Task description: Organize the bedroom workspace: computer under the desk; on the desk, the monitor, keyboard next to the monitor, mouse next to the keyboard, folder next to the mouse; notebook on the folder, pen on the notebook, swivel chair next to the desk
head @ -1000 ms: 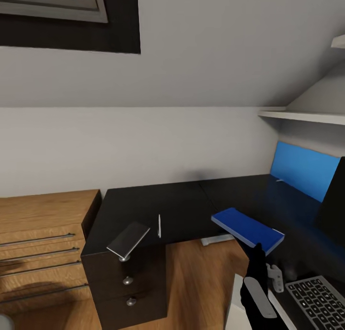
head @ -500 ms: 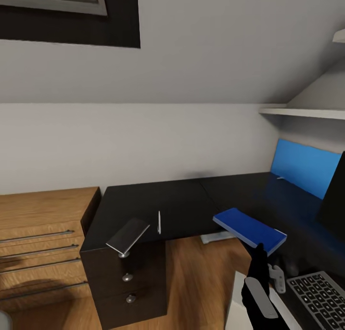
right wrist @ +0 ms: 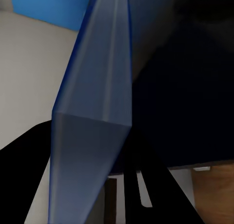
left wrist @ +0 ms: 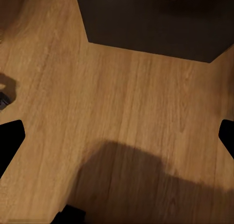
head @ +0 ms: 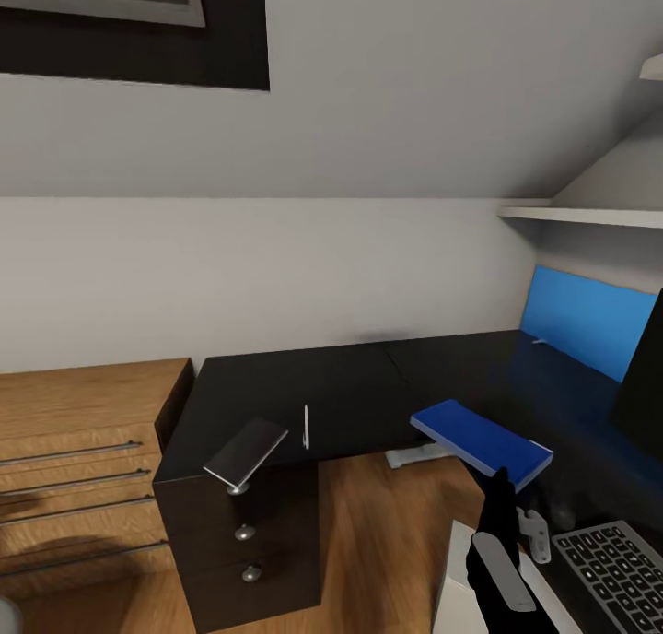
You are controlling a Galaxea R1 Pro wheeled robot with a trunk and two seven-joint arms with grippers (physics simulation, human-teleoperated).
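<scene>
Right fingers (head: 502,483) around blue folder (head: 479,440).

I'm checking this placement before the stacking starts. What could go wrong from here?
The folder is pinched at one edge by the right gripper and juts past the desk front, so it may tip or slide off on release. The notebook also overhangs the desk edge over the drawers, beside the pen; a nudge might drop it.

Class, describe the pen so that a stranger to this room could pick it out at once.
Find the black desk under the sloped wall, then its left end above the drawer unit. The pen lies there beside the grey notebook, which overhangs the edge. It is a thin white stick, far narrower than the notebook or the blue folder.
</scene>
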